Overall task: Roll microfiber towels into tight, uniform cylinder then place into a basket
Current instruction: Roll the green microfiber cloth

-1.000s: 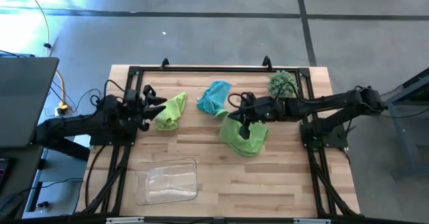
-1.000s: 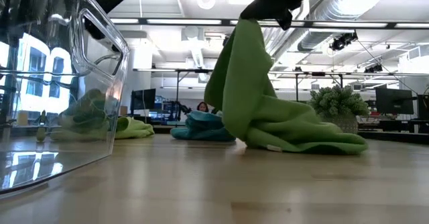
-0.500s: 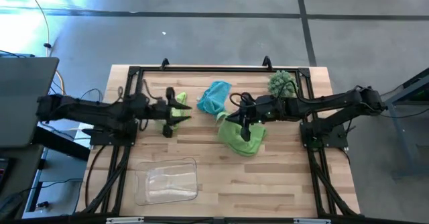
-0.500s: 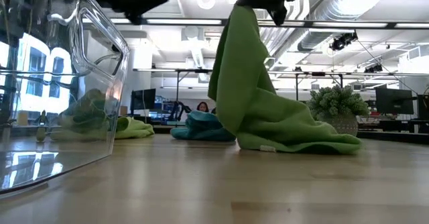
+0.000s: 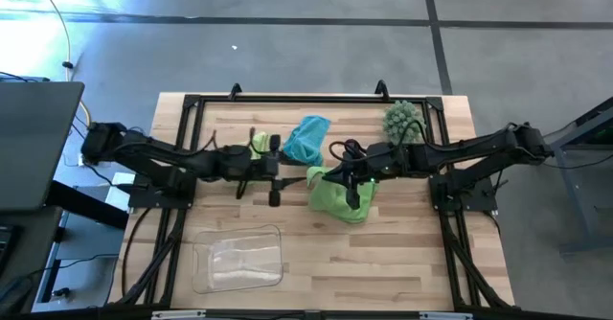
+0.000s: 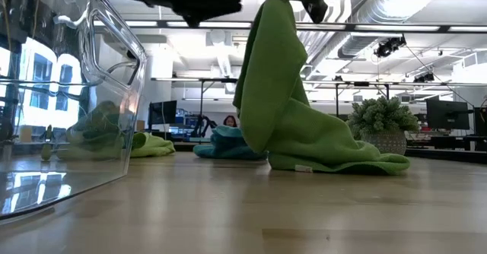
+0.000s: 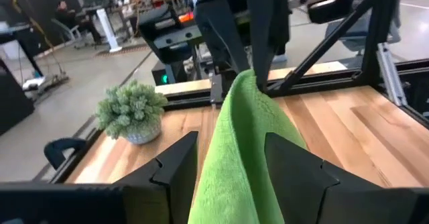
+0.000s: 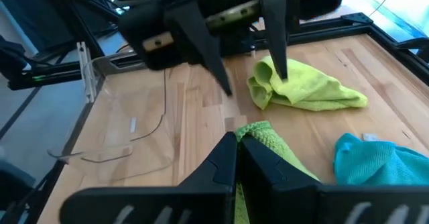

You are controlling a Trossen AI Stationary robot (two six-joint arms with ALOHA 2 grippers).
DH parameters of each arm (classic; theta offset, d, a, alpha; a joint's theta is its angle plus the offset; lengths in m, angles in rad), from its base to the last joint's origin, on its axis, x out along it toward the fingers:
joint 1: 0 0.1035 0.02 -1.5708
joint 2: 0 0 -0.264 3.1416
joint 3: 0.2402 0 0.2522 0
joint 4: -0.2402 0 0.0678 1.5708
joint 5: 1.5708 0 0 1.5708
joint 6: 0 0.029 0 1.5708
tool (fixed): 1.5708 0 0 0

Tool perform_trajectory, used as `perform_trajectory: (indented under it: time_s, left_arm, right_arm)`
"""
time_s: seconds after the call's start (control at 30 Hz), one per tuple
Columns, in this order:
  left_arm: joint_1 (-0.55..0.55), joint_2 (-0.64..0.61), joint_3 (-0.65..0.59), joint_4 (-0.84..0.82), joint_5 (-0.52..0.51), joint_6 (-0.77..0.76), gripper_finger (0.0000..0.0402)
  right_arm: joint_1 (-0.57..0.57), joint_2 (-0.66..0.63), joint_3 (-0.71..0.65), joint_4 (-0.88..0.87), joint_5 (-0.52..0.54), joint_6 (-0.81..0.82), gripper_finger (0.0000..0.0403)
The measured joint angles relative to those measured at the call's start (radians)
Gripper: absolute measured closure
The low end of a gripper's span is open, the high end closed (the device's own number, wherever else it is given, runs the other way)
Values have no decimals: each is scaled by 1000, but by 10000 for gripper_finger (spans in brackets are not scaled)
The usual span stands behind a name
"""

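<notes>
One lime green towel hangs mid-frame, pinched by the right claw; the open left claw should grab its edge next.

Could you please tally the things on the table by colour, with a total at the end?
Lime green towels: 2, one hanging from the right pincer at, one lying at
Teal towel: 1
Clear basket: 1
Grey-green potted plant: 1
Total: 5
</notes>
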Motion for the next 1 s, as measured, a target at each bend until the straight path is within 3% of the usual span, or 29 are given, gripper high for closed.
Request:
perform_trajectory:
  time_s: [0.17,0.43,0.67,1.0]
  left_arm:
    - [-2,101,60,-1,-37,1,238]
    - [-2,187,118,-1,-189,-2,238]
    - [-2,188,119,-76,-188,-141,238]
    - [-2,257,119,-174,-294,-285,239]
  right_arm:
    - [0,0,1,9,0,-14,403]
    - [0,0,1,0,0,-41,403]
    - [0,0,1,-10,0,-41,403]
    - [0,0,1,-7,1,-42,402]
